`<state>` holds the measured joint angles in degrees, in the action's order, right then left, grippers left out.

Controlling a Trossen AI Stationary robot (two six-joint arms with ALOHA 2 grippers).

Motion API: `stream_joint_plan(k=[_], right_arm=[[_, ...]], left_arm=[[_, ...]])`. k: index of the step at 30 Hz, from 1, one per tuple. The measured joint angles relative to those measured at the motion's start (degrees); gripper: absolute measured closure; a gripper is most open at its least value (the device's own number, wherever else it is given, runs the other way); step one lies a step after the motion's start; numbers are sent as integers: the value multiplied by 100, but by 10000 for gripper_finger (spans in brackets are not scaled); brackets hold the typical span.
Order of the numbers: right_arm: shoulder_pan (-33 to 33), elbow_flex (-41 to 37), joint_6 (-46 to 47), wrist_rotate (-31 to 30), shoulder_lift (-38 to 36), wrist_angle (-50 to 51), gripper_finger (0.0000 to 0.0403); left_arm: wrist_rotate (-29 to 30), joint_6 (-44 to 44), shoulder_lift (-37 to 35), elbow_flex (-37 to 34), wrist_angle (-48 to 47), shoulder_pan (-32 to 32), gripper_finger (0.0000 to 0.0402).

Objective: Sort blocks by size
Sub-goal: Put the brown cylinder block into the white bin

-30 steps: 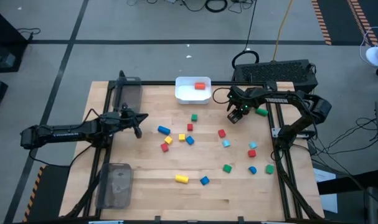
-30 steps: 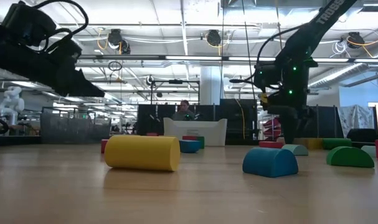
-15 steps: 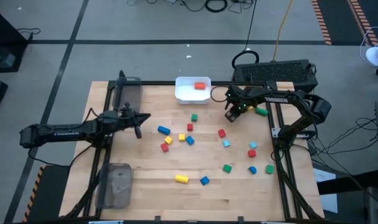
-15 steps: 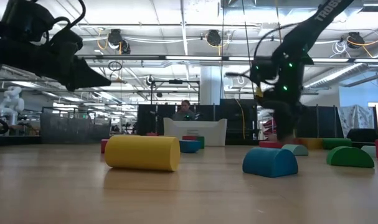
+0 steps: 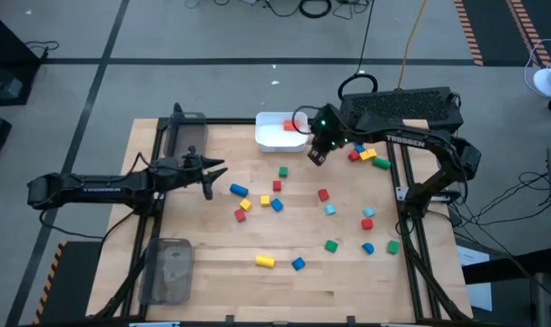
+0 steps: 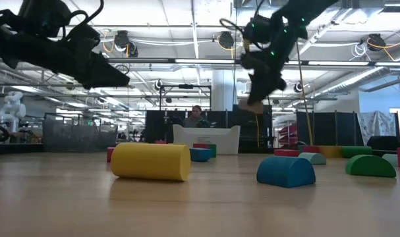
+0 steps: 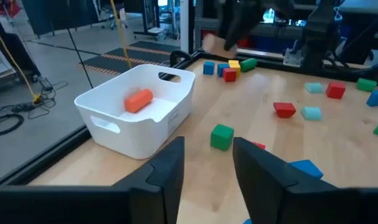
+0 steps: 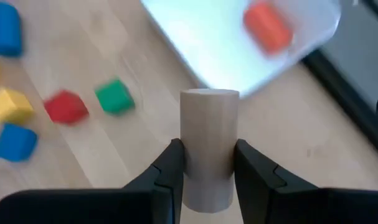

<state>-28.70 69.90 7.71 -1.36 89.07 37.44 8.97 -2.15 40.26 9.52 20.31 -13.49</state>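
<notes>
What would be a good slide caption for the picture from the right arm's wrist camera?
The right gripper carries a tan cylinder above the table toward the white bin, where a red block already lies.

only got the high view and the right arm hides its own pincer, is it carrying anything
Observer: Yes. The right pincer is shut on a tan cylinder, held roughly level between its fingers.
Operator: where is it heading
Observer: I can't say where it is heading, but the white bin lies just ahead of it, with one orange block inside.
Operator: and the left pincer, got anything
Observer: No. The left pincer is open with nothing between its fingers, facing the bin from the table's left side.
</notes>
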Motion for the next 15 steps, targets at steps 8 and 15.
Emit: stream_joint_plan(k=[8,15], right_arm=[[-20,999,-350,-16,926,5,315],[-19,1763,-680,-7,1983,-9,313]], left_arm=[[-358,275,686,2,700,-1,256],[-389,299,1087,2,763,2,255]])
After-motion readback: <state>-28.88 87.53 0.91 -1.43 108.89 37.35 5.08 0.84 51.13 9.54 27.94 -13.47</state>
